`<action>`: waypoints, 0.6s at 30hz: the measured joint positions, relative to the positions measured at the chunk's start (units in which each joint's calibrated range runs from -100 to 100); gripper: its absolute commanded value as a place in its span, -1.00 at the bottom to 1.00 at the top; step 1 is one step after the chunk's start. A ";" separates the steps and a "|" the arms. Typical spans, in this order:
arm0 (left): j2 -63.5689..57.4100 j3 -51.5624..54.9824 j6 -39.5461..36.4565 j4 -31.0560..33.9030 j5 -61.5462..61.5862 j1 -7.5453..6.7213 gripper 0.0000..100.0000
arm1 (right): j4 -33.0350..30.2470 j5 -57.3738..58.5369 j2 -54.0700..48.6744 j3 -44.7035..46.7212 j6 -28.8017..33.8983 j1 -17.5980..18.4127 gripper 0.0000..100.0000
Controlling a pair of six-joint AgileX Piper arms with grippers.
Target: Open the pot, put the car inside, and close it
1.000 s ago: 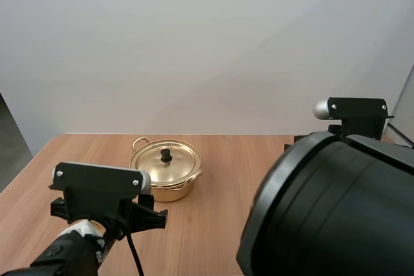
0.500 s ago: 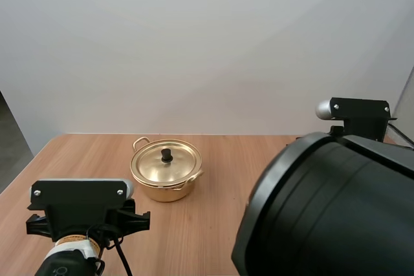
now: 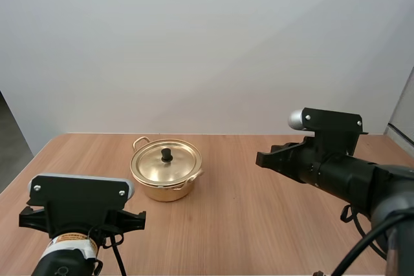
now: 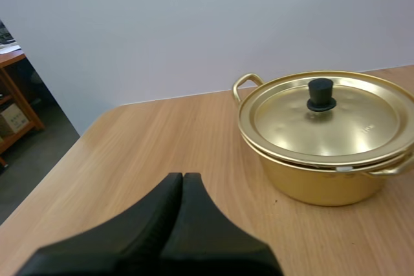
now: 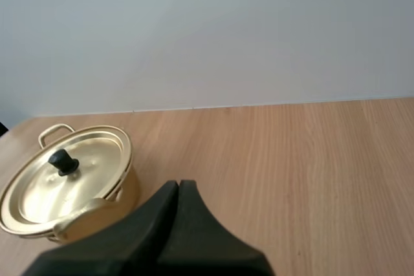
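The pot (image 3: 165, 172) stood on the table (image 3: 246, 224), left of middle, with its lid (image 3: 166, 161) seated and the black knob (image 3: 166, 154) upright at the centre, so the step in hand looked to be the opening. To do it well, whichever arm went would need to part its fingers first, come over the knob from above and straddle it squarely, then pinch low on the stem and lift straight up, so the lid cleared the rim without dragging the pot sideways. The left gripper (image 4: 182, 179) was clenched on nothing, its fingers pressed into one dark wedge, apart from the pot; the right gripper (image 5: 178, 185) was likewise clamped empty, well apart from it over bare wood
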 measured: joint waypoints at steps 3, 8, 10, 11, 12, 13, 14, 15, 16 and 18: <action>0.00 0.00 4.23 -4.98 -1.63 -0.02 -1.00 | 4.24 -7.54 -5.61 3.48 0.76 3.34 -1.00; 0.00 0.00 6.86 -8.85 -11.73 -0.02 -1.00 | 4.60 -21.39 -15.50 7.88 -1.72 9.05 -1.00; 0.00 0.00 6.06 -10.21 -14.25 0.00 -1.00 | 4.27 -26.22 -19.11 8.95 -3.95 11.20 -1.00; 0.00 0.00 5.84 -11.12 -15.20 0.00 -1.00 | 4.27 -29.05 -21.13 9.53 -5.53 12.39 -1.00; 0.00 0.00 5.75 -12.57 -15.36 0.00 -1.00 | 4.27 -31.83 -23.12 10.04 -7.10 13.58 -1.00; 0.00 0.00 6.02 -14.31 -15.05 -0.02 -1.00 | 4.58 -33.94 -24.66 10.55 -8.22 14.78 -1.00; 0.00 0.00 6.63 -16.15 -14.12 -0.02 -1.00 | 4.70 -36.71 -26.33 11.14 -9.36 15.97 -1.00; 0.00 0.00 7.24 -17.55 -13.03 -0.02 -1.00 | 4.70 -39.46 -27.60 11.56 -10.19 17.16 -1.00; 0.00 0.00 8.39 -18.64 -11.23 -0.02 -1.00 | 4.78 -41.70 -28.54 12.14 -10.75 18.11 -1.00; 0.00 -0.01 9.98 -19.72 -7.99 -0.02 -1.00 | 4.78 -47.74 -30.53 14.07 -10.98 20.49 -1.00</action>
